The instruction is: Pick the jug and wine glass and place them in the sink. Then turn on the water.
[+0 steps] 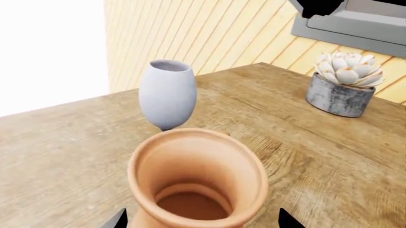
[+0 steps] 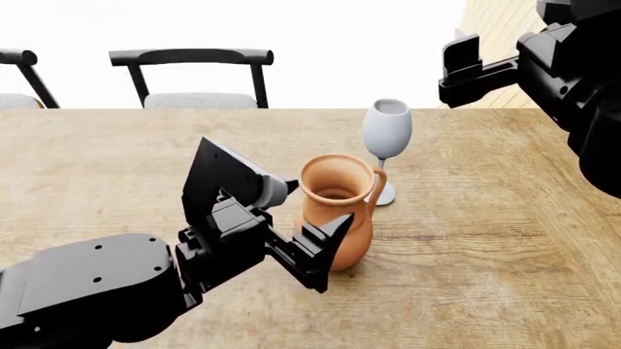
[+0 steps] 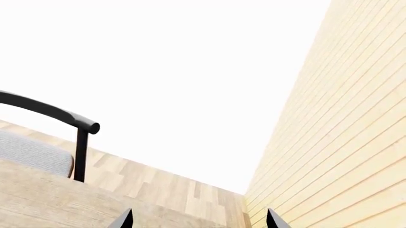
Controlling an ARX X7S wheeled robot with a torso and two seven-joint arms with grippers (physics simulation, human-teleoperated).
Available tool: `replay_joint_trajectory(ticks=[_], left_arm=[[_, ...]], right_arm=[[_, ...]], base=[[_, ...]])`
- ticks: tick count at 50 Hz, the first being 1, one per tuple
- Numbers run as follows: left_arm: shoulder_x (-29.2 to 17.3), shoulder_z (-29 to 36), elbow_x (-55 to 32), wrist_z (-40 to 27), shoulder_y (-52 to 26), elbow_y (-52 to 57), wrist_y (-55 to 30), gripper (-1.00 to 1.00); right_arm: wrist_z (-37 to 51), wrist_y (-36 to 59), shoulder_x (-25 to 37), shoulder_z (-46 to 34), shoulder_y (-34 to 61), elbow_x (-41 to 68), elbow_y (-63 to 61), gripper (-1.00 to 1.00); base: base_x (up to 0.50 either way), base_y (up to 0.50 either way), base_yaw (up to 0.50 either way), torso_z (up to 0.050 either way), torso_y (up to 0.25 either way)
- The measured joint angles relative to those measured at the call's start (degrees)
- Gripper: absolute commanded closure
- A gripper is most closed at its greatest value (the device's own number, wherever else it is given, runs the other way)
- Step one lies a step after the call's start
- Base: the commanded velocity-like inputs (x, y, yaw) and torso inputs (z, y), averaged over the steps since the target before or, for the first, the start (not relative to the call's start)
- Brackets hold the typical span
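Terracotta clay jug (image 2: 335, 211) sits between the left gripper (image 1: 201, 219)'s wide-open jaws – the pale stemmed wine glass (image 2: 386, 142) just beside risks toppling. Right gripper (image 3: 197, 219) open, empty.

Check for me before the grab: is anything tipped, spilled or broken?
Nothing stands out. The jug and wine glass both stand upright on the table, unbroken, with no spill visible.
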Motion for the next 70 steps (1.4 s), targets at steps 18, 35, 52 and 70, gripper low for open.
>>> replay_joint_trajectory(ticks=[18, 35, 52, 70], left_arm=[[0.8, 1.2, 0.9, 0.8, -0.1, -1.3, 1.0, -1.0], [1.1, 1.9, 1.2, 1.1, 0.1, -2.0, 1.8, -1.0], [1.4, 2.6, 1.7, 1.4, 0.0, -3.0, 2.5, -1.0], [1.7, 3.4, 2.3, 1.7, 0.1, -4.0, 3.4, -1.0]], right_arm=[[-0.1, -0.4, 0.4, -0.2, -0.4, 0.0, -0.2, -1.0], [0.2, -0.7, 0.5, -0.2, -0.6, 0.5, -0.4, -1.0], [0.4, -1.1, 0.7, -0.1, -0.7, 0.8, -0.3, -1.0], [0.5, -1.5, 0.8, -0.1, -1.1, 1.0, -0.2, -1.0]], base=[[0.0, 0.0, 0.0, 0.0, 0.0], [0.0, 0.0, 0.0, 0.0, 0.0], [0.0, 0.0, 0.0, 0.0, 0.0], [0.0, 0.0, 0.0, 0.0, 0.0]])
